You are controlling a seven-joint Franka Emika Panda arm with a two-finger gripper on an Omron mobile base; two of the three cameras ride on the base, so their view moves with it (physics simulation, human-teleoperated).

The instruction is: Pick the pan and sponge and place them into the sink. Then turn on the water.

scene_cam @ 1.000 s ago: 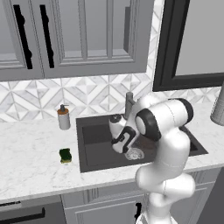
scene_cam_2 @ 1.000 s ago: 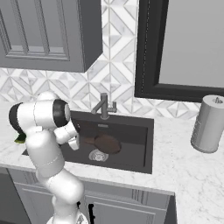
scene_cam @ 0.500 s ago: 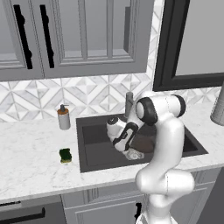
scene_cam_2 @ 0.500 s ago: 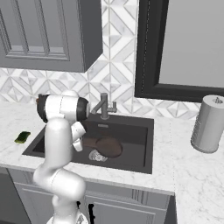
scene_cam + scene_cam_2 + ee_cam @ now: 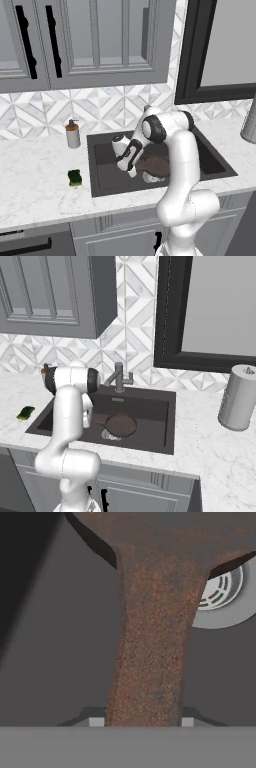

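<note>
Straddling the pan's handle (image 5: 150, 662) inside the sink (image 5: 160, 406), the jaws stand narrowly parted; grip uncertain.

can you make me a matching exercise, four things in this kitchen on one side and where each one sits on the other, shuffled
Things:
1. pan
2. sponge
3. soap dispenser
4. paper towel roll

Places:
A. on the counter against the backsplash, left of the sink
B. on the counter to the right of the sink
C. inside the sink, partly over the drain
D. on the counter near the sink's left edge, toward the front

Pairs: 1-C, 2-D, 3-A, 4-B
</note>
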